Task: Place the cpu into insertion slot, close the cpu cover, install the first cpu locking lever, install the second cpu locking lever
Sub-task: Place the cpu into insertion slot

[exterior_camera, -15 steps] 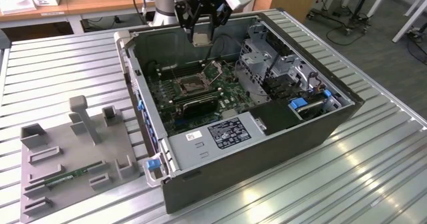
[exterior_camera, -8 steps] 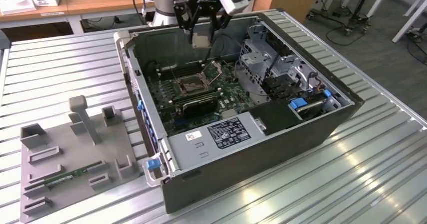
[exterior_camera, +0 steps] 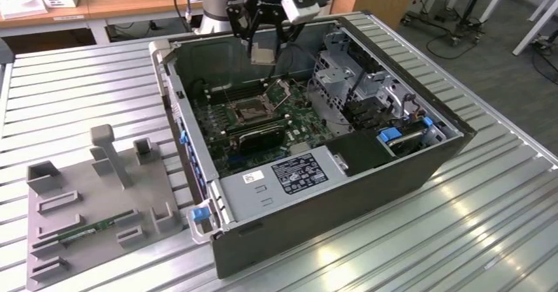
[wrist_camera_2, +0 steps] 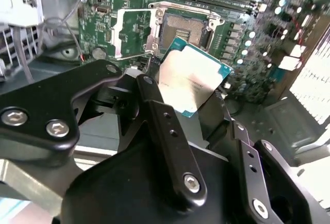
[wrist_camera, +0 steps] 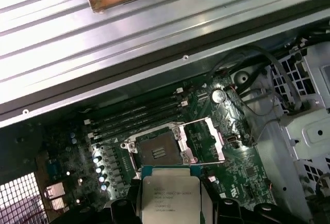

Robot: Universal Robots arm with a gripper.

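My gripper [exterior_camera: 263, 44] hangs above the back of the open computer case, shut on the cpu [exterior_camera: 263, 55], a small square chip with a silver-tan face. In both wrist views the cpu [wrist_camera_2: 193, 77] [wrist_camera: 170, 198] sits between the black fingers [wrist_camera_2: 154, 105], held above the board and short of the insertion slot [wrist_camera_2: 180, 30] [wrist_camera: 157, 149]. The insertion slot [exterior_camera: 247, 112] is a bare dark square socket on the green board. The cpu cover [wrist_camera_2: 131, 33] [wrist_camera: 206, 141] [exterior_camera: 283, 95] is a silver frame swung open beside the socket.
The grey drive cage [exterior_camera: 349, 76] and cables stand at the exterior view's right of the socket. A black block [exterior_camera: 261, 138] and the power supply [exterior_camera: 288, 174] lie nearer the front. A grey fixture [exterior_camera: 96, 200] with a memory stick [exterior_camera: 87, 230] sits on the slatted table [exterior_camera: 488, 227].
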